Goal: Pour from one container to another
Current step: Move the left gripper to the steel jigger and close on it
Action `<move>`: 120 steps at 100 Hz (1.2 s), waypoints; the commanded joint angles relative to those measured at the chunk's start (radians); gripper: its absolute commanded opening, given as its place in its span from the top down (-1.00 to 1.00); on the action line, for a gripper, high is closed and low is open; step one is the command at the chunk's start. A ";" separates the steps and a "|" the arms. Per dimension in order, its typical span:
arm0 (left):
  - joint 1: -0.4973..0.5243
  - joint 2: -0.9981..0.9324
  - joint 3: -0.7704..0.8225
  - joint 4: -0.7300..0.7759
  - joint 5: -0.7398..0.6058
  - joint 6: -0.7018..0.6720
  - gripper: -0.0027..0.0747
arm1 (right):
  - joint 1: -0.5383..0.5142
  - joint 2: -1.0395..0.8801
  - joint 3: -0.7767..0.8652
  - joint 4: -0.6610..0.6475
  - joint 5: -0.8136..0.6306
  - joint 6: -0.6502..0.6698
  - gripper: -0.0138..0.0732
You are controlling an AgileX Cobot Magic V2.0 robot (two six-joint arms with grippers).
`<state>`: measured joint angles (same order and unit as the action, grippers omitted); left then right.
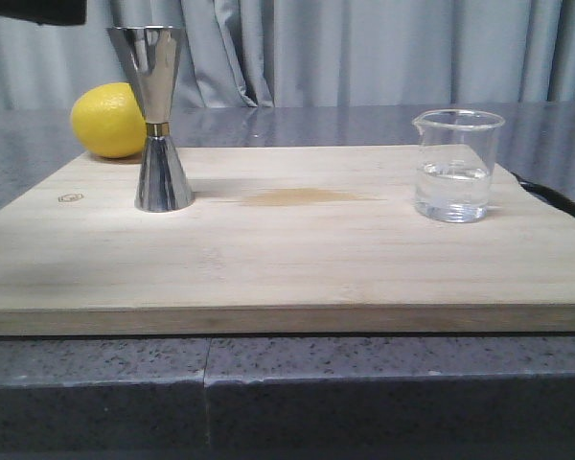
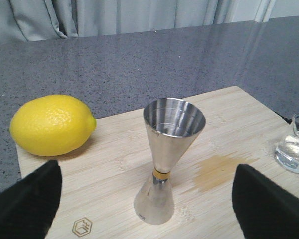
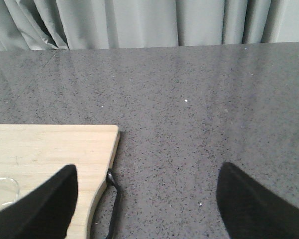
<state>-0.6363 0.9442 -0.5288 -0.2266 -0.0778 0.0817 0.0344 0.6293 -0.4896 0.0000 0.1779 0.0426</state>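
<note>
The clear glass beaker (image 1: 456, 165) stands upright on the right part of the wooden board (image 1: 297, 259), with clear liquid in its lower part. It also shows as a sliver of beaker (image 2: 295, 147) in the left wrist view and as a beaker rim (image 3: 2, 187) in the right wrist view. The steel jigger (image 1: 156, 117) stands upright on the board's left part. My left gripper (image 2: 148, 199) hangs open, its fingers wide and still short of the jigger (image 2: 165, 154), not touching it. My right gripper (image 3: 147, 204) is open over the dark counter, the beaker just outside its left finger.
A yellow lemon (image 1: 108, 120) lies behind the jigger at the board's back left edge. A brownish damp stain (image 1: 302, 197) marks the board between jigger and beaker. A black loop (image 3: 113, 199) hangs at the board's right edge. Grey curtains (image 1: 364, 48) close the back.
</note>
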 commanded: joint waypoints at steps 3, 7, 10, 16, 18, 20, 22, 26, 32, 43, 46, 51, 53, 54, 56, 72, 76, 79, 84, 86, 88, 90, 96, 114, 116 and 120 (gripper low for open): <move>-0.031 0.036 0.020 -0.002 -0.217 0.003 -0.72 | 0.000 0.008 0.031 0.000 -0.151 -0.012 -0.54; -0.037 0.051 0.033 -0.002 -0.247 0.003 -0.72 | 0.000 0.008 0.048 0.000 -0.166 -0.012 -0.54; -0.046 0.067 0.044 -0.001 -0.267 0.003 -0.72 | 0.000 0.008 0.066 0.000 -0.178 -0.012 -0.54; -0.059 0.093 0.062 0.001 -0.325 0.003 -0.72 | 0.000 0.008 0.093 0.000 -0.210 -0.012 -0.54; -0.065 0.103 0.069 0.005 -0.352 0.003 -0.72 | 0.000 0.008 0.103 0.000 -0.223 -0.012 -0.54; -0.071 0.113 0.076 0.008 -0.380 0.003 -0.72 | 0.000 0.008 0.112 0.006 -0.234 -0.012 -0.54; -0.076 0.124 0.082 0.015 -0.412 0.003 -0.72 | 0.000 0.008 0.120 0.010 -0.242 -0.012 -0.54; -0.087 0.147 0.093 0.025 -0.465 0.003 -0.72 | 0.000 0.008 0.132 0.017 -0.260 -0.012 -0.54; -0.097 0.186 0.095 0.029 -0.527 -0.004 -0.72 | 0.000 0.008 0.147 0.028 -0.269 -0.010 -0.54; -0.105 0.271 0.095 0.091 -0.602 -0.068 -0.72 | 0.020 0.008 0.153 0.032 -0.265 -0.010 -0.54; -0.105 0.293 0.095 0.115 -0.625 -0.094 -0.72 | 0.030 0.008 0.153 0.032 -0.269 -0.010 -0.54; -0.105 0.332 0.095 0.146 -0.674 -0.125 -0.72 | 0.050 0.008 0.153 0.032 -0.273 -0.010 -0.54; -0.105 0.349 0.095 0.154 -0.699 -0.134 -0.72 | 0.059 0.008 0.153 0.032 -0.275 -0.010 -0.54; -0.105 0.359 0.095 0.156 -0.708 -0.137 -0.72 | 0.065 0.008 0.153 0.032 -0.275 -0.010 -0.54; -0.105 0.370 0.095 0.160 -0.733 -0.139 -0.72 | 0.071 0.008 0.153 0.032 -0.275 -0.010 -0.54; -0.105 0.475 0.086 0.160 -0.871 -0.141 -0.72 | 0.123 0.008 0.153 0.032 -0.275 -0.010 -0.54; -0.105 0.499 0.087 0.160 -0.898 -0.141 -0.72 | 0.128 0.008 0.153 0.032 -0.275 -0.010 -0.54; -0.105 0.514 0.087 0.160 -0.912 -0.141 -0.72 | 0.130 0.008 0.153 0.032 -0.275 -0.010 -0.54; -0.105 0.535 0.084 0.160 -0.932 -0.141 -0.72 | 0.130 0.008 0.153 0.032 -0.275 -0.010 -0.54; -0.105 0.543 0.084 0.160 -0.937 -0.141 -0.72 | 0.130 0.008 0.153 0.032 -0.275 -0.010 -0.54; -0.105 0.550 0.082 0.160 -0.948 -0.141 -0.72 | 0.130 0.008 0.153 0.032 -0.275 -0.010 -0.54; -0.105 0.556 0.082 0.160 -0.957 -0.141 -0.72 | 0.130 0.008 0.153 0.032 -0.275 -0.010 -0.54; -0.105 0.569 0.080 0.158 -0.981 -0.141 -0.72 | 0.130 0.008 0.153 0.032 -0.275 -0.010 -0.54; -0.097 0.594 0.063 0.146 -0.996 -0.137 -0.70 | 0.130 0.008 0.153 0.032 -0.275 -0.010 -0.54; -0.097 0.596 0.063 0.146 -0.996 -0.137 -0.69 | 0.130 0.008 0.153 0.032 -0.275 -0.010 -0.54; -0.097 0.600 0.063 0.138 -0.996 -0.135 -0.64 | 0.130 0.008 0.153 0.032 -0.275 -0.010 -0.54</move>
<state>-0.7347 1.5620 -0.4415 -0.0715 -0.9866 -0.0503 0.1631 0.6302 -0.3103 0.0336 -0.0128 0.0417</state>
